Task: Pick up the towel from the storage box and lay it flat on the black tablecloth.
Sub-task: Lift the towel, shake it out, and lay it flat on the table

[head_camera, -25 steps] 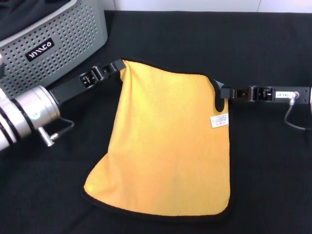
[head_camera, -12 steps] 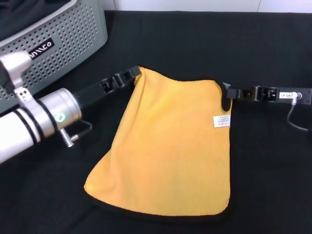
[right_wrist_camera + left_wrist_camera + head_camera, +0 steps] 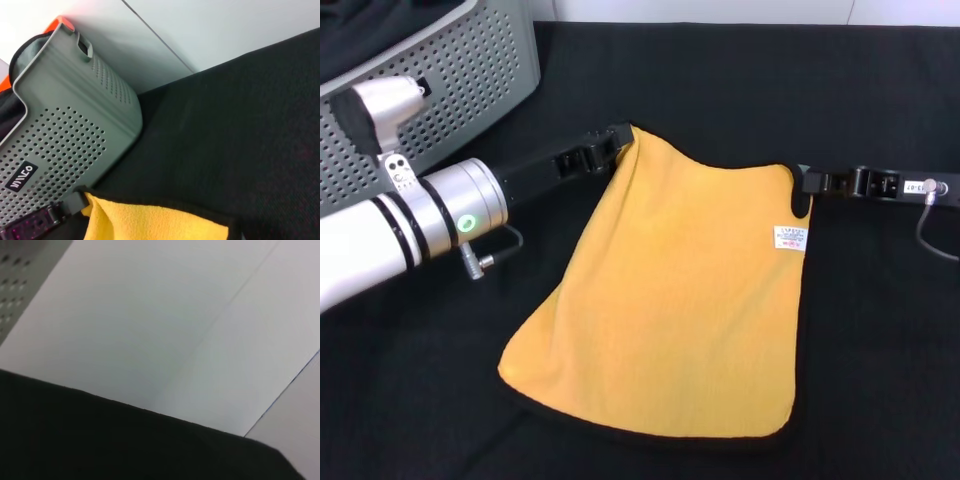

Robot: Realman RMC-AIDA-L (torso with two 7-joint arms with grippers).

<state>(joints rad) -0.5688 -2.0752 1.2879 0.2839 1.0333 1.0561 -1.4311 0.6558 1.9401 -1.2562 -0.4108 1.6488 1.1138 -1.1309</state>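
My left gripper (image 3: pixel 620 138) and right gripper (image 3: pixel 807 183) each pinch a far corner of the towel (image 3: pixel 670 300), which spreads between them and blocks the middle of the cloth (image 3: pixel 720 80). Bare cloth lies open beyond the towel, to its right and along its near-left side. The box (image 3: pixel 470 70) stands at the far left, just beside my left arm, closing that side to passage

wall (image 3: pixel 720 10): plain white, behind table | panel seam (image 3: pixel 240 287): thin, diagonal | light: even
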